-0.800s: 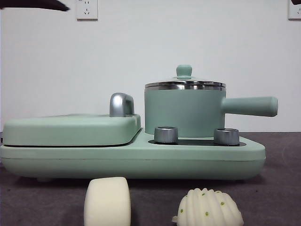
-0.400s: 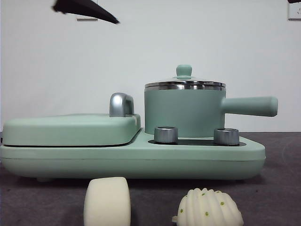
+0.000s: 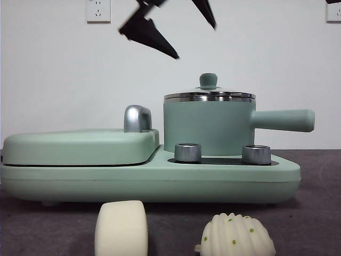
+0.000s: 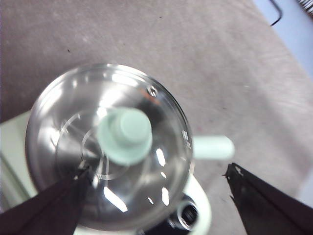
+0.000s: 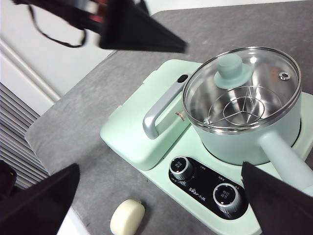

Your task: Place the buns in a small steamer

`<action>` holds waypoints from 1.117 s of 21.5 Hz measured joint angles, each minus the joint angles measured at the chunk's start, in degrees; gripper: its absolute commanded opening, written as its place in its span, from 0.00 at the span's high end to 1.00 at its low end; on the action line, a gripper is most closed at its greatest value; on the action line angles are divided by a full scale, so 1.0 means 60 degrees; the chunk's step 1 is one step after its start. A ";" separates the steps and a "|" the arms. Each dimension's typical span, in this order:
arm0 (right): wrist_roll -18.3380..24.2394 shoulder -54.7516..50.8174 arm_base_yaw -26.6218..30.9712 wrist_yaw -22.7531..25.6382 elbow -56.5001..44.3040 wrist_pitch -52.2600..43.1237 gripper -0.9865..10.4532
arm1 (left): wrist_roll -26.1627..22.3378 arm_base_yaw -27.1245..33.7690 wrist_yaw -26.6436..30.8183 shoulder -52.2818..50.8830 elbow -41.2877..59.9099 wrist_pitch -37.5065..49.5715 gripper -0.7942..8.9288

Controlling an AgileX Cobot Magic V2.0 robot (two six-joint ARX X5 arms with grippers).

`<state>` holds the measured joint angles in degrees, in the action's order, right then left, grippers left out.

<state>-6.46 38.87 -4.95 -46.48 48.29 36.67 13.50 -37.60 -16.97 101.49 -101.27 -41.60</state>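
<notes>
because the glass lid point(image 5: 243, 88) with its green knob point(image 3: 208, 80) covers the small steamer point(image 3: 209, 126), the step in hand is judged to be lifting it off; done well, the jaws should come straight down, one on each side of the knob, close low on its neck and raise the lid level so the steel rim point(image 3: 209, 97) is not dragged. the steamer sits on the right half of the mint-green cooker base point(image 3: 149, 178), beside the flat griddle lid point(image 3: 80, 145). the left gripper point(image 3: 196, 41) hangs spread wide above the knob, well apart from it, the knob lying between its jaws in the left wrist view. the smooth bun point(image 3: 121, 228) and pleated bun point(image 3: 237, 236) rest on the table point(image 3: 314, 224) in front of the base. the right gripper point(image 5: 161, 188), also spread, waits higher up.
</notes>
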 measured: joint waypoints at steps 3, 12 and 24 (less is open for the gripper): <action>0.0000 0.0000 -0.0051 0.0000 0.0000 0.0000 0.45 | -0.0321 -0.0299 0.0882 0.0532 -0.0433 0.0007 0.47; 0.0000 0.0000 -0.0120 0.0000 0.0000 0.0000 0.45 | -0.1927 -0.0962 0.2809 0.1428 -0.0685 0.0357 0.48; 0.0000 0.0000 -0.0124 0.0004 0.0000 0.0004 0.45 | -0.2076 -0.0962 0.2812 0.1548 -0.0685 0.0455 0.58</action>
<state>-6.46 38.87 -5.69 -46.46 48.29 36.69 1.04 -43.38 -0.10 110.78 -105.38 -38.87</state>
